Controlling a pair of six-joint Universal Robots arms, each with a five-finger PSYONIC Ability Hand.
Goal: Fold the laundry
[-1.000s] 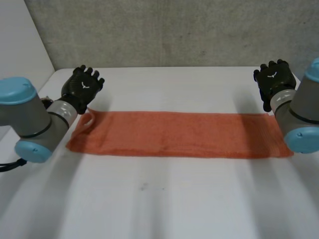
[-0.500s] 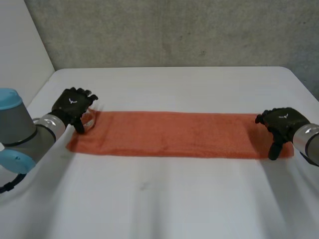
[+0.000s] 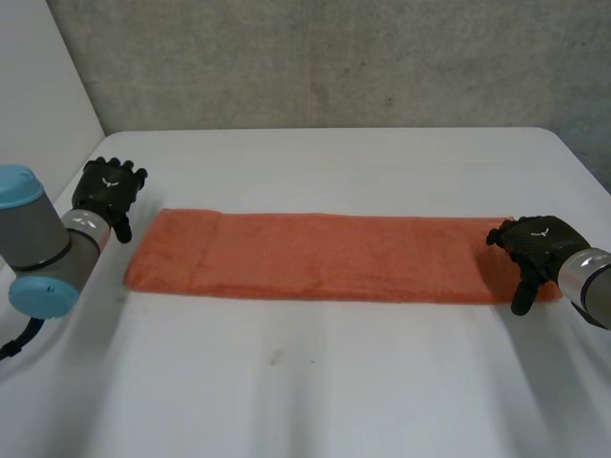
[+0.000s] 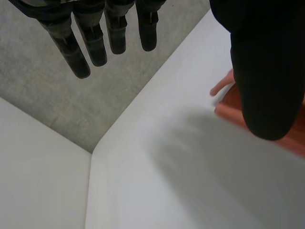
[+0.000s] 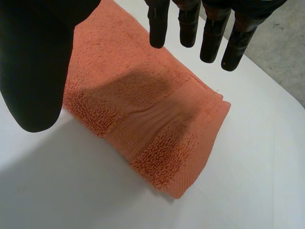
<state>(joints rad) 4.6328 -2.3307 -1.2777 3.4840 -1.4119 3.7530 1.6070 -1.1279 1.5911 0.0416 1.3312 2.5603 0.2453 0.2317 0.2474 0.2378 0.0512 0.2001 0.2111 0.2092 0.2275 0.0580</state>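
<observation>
On the table (image 3: 334,382), an orange towel (image 3: 334,256); left hand (image 3: 107,189) and right hand (image 3: 537,243) released at its ends.

Grey arms (image 3: 40,237), light-blue caps (image 3: 40,297), black left hand (image 3: 108,185) and right hand (image 3: 537,242).

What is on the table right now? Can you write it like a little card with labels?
cloth: long orange terry towel, lying flat as a folded strip across the table
surface: white table
left hand: open, fingers straight, beside the towel's left end, gripping nothing
right hand: open, fingers straight, over the towel's right end, gripping nothing
fold: ends not yet brought together
</observation>
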